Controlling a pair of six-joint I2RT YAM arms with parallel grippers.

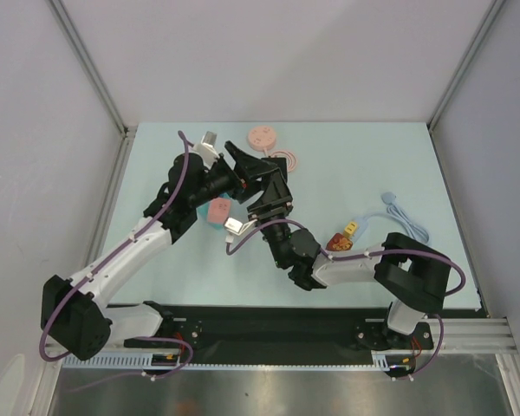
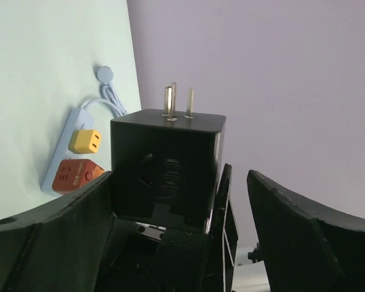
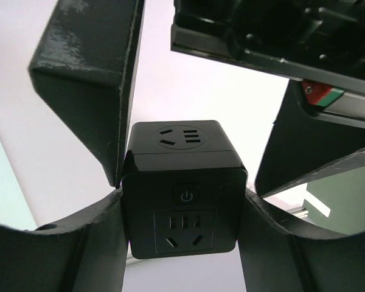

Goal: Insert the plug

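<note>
Where the two arms meet over the middle of the pale green table, the black cube adapter is clamped between the fingers of the right gripper, one pressed against each side. Left: the left gripper stands released around the same cube, with one finger close by the cube's side and the other well apart. Under the arms a small pink block lies on the table, partly overhung. Toward the far edge lies a round pink socket with its coiled cord. Right: a light blue power strip lies well apart from the cube, bearing a yellow plug and an orange-red plug, its cable looped beside it. The top view hides the cube among the black fingers. Only the left wrist view shows its three prongs, standing on the cube's far face. Only the right wrist view shows its power button and two socket faces
</note>
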